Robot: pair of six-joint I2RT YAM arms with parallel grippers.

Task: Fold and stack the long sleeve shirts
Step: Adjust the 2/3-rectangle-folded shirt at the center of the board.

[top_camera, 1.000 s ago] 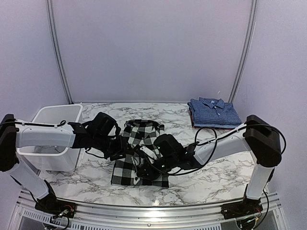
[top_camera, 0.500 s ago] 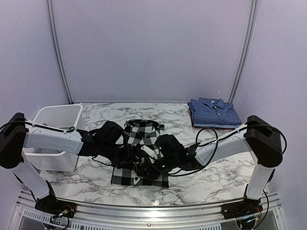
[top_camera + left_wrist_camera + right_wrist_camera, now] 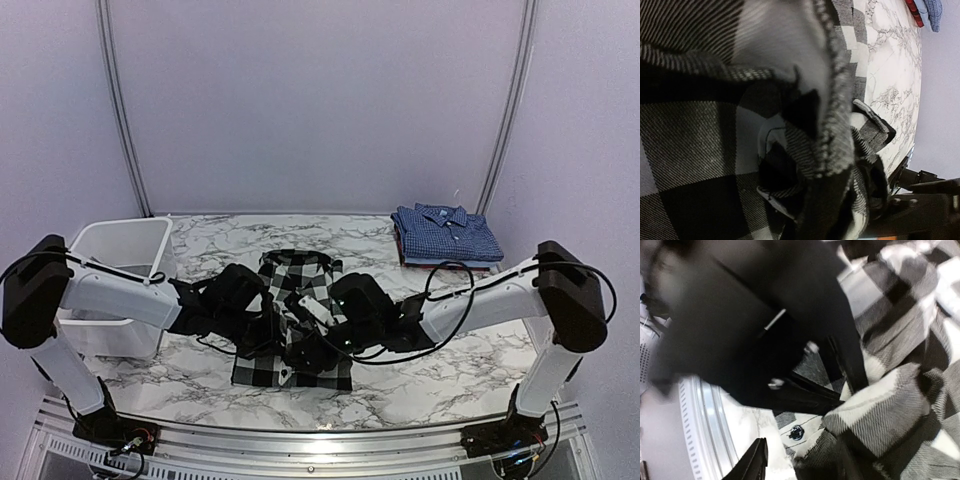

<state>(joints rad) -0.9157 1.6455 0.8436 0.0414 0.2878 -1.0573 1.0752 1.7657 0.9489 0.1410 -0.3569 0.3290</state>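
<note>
The left arm has pushed further in over the shirt since a second ago: the left wrist has slid toward the middle of the frame, and the right elbow has swung out to the right. Low in the centre of the top view, the left hand (image 3: 268, 332) is closed tight. Its wrist view is filled with bunched cloth, so it seems to have a fold of the black-and-white check shirt (image 3: 296, 275) pinched. Just beside it, the right hand (image 3: 305, 350) has its jaws parted. One finger (image 3: 757, 465) shows at the lower left of its view, beside the shirt's buttoned edge, gripping nothing. The check shirt lies partly folded at the centre of the bench (image 3: 430, 370). A white bin (image 3: 115, 232) stands at the left. At the upper right, the blue checked shirt (image 3: 446, 232) lies folded, well apart.
</note>
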